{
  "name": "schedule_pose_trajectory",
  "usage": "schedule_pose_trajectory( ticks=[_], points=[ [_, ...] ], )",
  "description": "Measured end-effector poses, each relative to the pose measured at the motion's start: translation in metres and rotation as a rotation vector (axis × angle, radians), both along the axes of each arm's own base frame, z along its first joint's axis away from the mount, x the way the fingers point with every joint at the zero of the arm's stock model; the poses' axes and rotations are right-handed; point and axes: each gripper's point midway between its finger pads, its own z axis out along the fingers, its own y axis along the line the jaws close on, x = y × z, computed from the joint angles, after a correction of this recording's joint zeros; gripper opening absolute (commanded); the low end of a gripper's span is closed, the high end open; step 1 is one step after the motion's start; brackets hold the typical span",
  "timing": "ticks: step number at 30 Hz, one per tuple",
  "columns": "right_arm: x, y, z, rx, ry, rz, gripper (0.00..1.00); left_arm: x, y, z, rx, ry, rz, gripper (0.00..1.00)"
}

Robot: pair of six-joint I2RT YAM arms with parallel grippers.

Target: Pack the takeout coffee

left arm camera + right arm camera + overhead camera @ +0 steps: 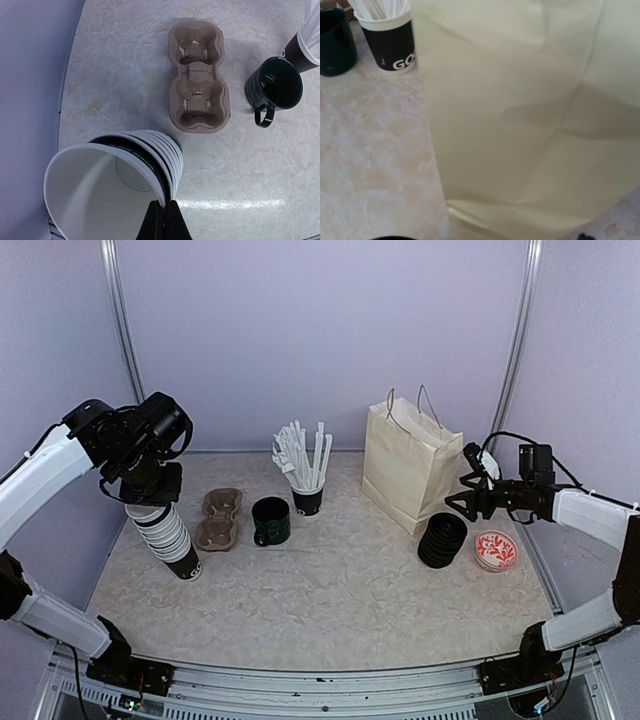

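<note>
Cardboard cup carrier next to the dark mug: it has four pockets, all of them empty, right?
Not quite. The cardboard cup carrier has two pockets, not four; the left wrist view shows it from straight above. Both pockets are empty, and it does lie next to the dark mug.

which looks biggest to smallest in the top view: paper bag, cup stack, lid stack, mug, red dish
1. paper bag, clearly largest
2. cup stack
3. lid stack, close behind
4. mug and red dish look about alike, so unranked
</note>
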Motion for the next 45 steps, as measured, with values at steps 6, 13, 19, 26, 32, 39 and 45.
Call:
schedule_pose_trajectory(
  ticks=[6,13,19,26,32,39,45],
  points=[
    [0.000,0.000,-0.002,0.000,0.005,0.000,0.82,0.014,0.011,0.017,0.011,-0.046,0.014,0.00],
    [0.000,0.000,-0.003,0.000,0.008,0.001,0.82,0.023,0.007,0.029,0.012,-0.063,-0.004,0.00],
    [-0.001,0.001,-0.009,0.001,0.034,0.005,0.81,0.029,-0.003,0.069,-0.079,-0.151,-0.023,0.00],
    [-0.004,0.004,-0.011,0.013,0.048,0.024,0.81,0.019,-0.032,0.133,-0.188,-0.300,-0.124,0.00],
    [-0.007,0.007,-0.010,0.021,0.057,0.041,0.81,-0.008,-0.112,0.158,-0.240,-0.366,-0.437,0.00],
    [-0.012,0.013,-0.002,0.031,0.068,0.089,0.81,-0.060,-0.263,0.078,-0.114,-0.267,-0.934,0.00],
    [-0.015,0.016,0.007,0.035,0.070,0.112,0.79,-0.079,-0.332,-0.004,-0.054,-0.147,-1.111,0.00]
  ],
)
